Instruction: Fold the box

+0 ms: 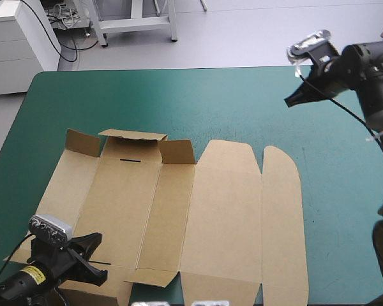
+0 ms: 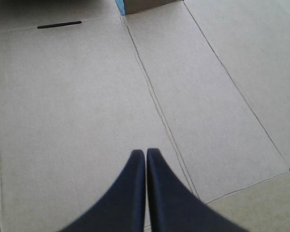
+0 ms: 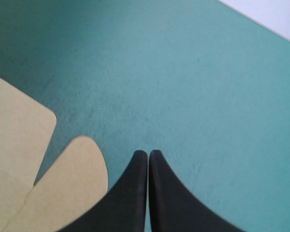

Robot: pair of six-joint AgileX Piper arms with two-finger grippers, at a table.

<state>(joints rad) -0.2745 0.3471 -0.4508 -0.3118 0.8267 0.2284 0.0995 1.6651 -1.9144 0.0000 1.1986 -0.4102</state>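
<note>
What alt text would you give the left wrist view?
The shut left gripper is over the flat brown box, which fills nearly the whole view. Ahead of it run fold lines, and a thin dark slot lies farther on.

No legible words, brands or numbers anywhere. Only a yellow label (image 1: 30, 275) on the left arm (image 1: 6, 288), at seven o'clock, print too small to read.
</note>
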